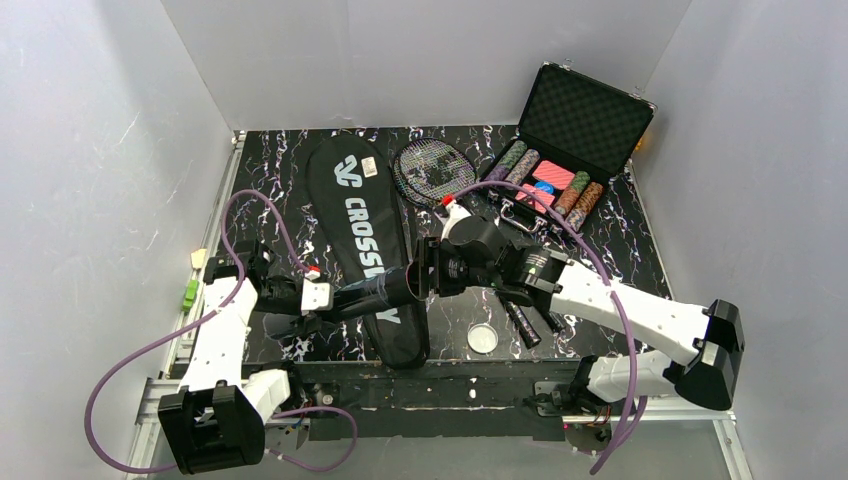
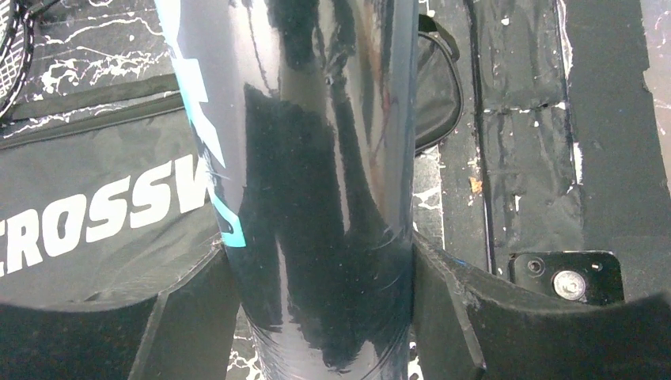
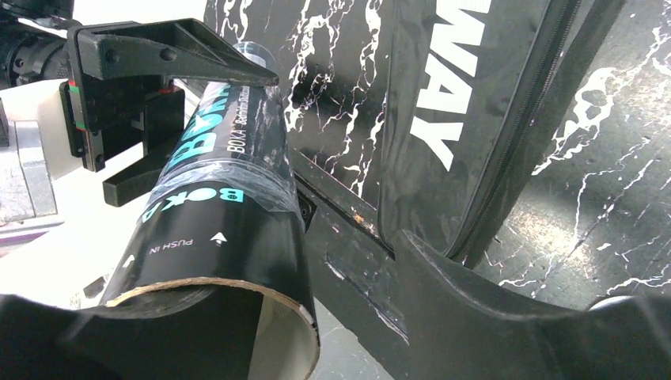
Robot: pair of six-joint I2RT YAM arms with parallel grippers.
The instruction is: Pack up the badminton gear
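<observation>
My left gripper (image 1: 388, 290) (image 2: 316, 265) is shut on a glossy black tube with teal lettering (image 1: 375, 293) (image 2: 316, 182) (image 3: 214, 222) and holds it level above the lower end of the black "CROSSWAY" racket bag (image 1: 362, 230) (image 2: 95, 206) (image 3: 451, 103). My right gripper (image 1: 430, 270) (image 3: 332, 293) is open at the tube's open cardboard-rimmed end, its left finger across the mouth. A round pale lid (image 1: 482, 338) lies on the table. Two racket heads (image 1: 430, 170) lie beside the bag, their handles (image 1: 522, 322) under my right arm. No shuttlecock shows.
An open black hard case with coloured poker chips (image 1: 570, 150) stands at the back right. Grey walls close in the table on three sides. The table's near edge strip (image 1: 450, 385) runs between the arm bases.
</observation>
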